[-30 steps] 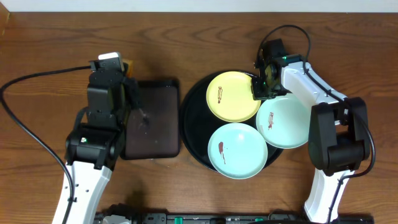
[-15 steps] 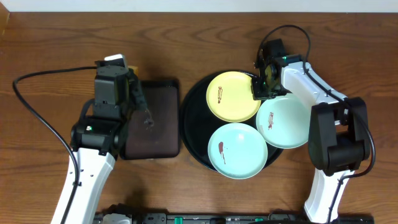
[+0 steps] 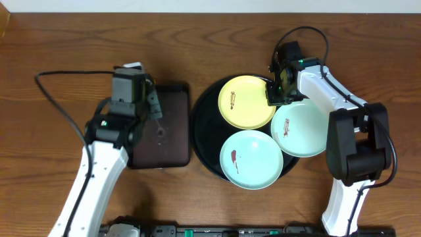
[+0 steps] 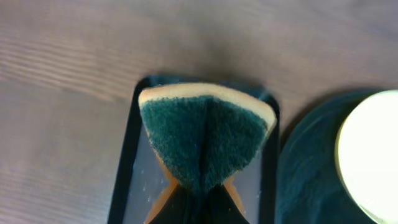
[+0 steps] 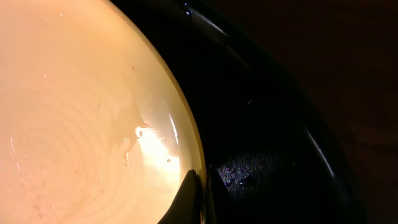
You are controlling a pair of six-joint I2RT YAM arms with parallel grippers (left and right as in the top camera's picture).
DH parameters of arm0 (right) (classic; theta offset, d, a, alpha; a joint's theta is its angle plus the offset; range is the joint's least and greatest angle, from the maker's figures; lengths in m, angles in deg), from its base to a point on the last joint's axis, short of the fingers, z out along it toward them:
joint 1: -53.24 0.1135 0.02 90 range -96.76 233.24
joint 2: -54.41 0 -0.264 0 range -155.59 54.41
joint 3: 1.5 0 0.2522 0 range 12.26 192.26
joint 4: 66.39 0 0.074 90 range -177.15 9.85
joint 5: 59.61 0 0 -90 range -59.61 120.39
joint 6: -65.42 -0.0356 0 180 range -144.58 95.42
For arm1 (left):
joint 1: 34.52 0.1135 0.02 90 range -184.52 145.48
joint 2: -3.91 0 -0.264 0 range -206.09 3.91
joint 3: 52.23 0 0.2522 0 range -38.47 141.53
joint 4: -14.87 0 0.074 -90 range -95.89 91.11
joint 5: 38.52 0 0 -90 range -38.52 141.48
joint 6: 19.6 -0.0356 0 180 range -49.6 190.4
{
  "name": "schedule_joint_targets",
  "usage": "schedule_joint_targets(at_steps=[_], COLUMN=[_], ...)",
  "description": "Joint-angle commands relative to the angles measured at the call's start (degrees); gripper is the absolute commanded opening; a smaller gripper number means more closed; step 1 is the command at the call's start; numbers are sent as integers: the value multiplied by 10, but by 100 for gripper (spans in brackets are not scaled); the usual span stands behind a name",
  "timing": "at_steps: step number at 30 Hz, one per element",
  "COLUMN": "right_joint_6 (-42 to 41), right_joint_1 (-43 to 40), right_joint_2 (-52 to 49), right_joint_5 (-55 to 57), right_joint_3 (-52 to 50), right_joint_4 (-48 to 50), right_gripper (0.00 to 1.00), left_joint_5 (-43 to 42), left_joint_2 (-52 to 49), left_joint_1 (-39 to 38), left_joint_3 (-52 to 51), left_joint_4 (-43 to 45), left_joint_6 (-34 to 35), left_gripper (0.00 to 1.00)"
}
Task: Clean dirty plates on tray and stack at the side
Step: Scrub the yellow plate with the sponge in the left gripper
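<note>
Folded green/yellow sponge [image 4: 205,134], scrub side out, over sm. rect. black tray [image 3: 170,141] on wood table [image 3: 59,46].

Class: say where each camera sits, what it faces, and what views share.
Overhead: above table, facing down; left arm, right arm, tray.
Left wrist: on left arm, faces down; left gripper pinches sponge over small tray.
Right wrist: on right arm, close on yellow plate; right gripper shut on its rim.
All show tray, yellow plate.

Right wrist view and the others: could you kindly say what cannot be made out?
Right wrist: yellow plate cut off by the frame, smear unseen.
Overhead: right gripper hides the top edge of the right mint plate.
Left wrist: fingers cut off by the bottom edge.
</note>
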Motion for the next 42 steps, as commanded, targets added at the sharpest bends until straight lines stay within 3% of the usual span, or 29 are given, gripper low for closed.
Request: schedule_joint_targets(at_steps=[1,8,19,26,34,42], right_joint_6=[13,13,13,13,13,13], right_joint_1=[6,6,6,6,6,6], right_joint_2=[-14,-14,-14,-14,-14,-14], right_joint_5=[4,4,4,4,4,4], right_joint_3=[-3,-3,-3,-3,-3,-3], right_joint_4=[-2,-3,-2,0,0,0], right_gripper=[1,1,1,1,1,1], left_joint_5=[-1,-1,-2,-88,-87,-87], left_joint_2=[-55,-209,-254,-254,-269,-359], left_joint_1=[4,2,2,-17,-133,-202], left_joint_3=[104,279,287,290,289,289], left_joint_4=[-76,-248,-253,-185,-74,5], left_joint_6=[8,-26,-30,-54,-53,-38], left_gripper=[7,7,7,7,7,7])
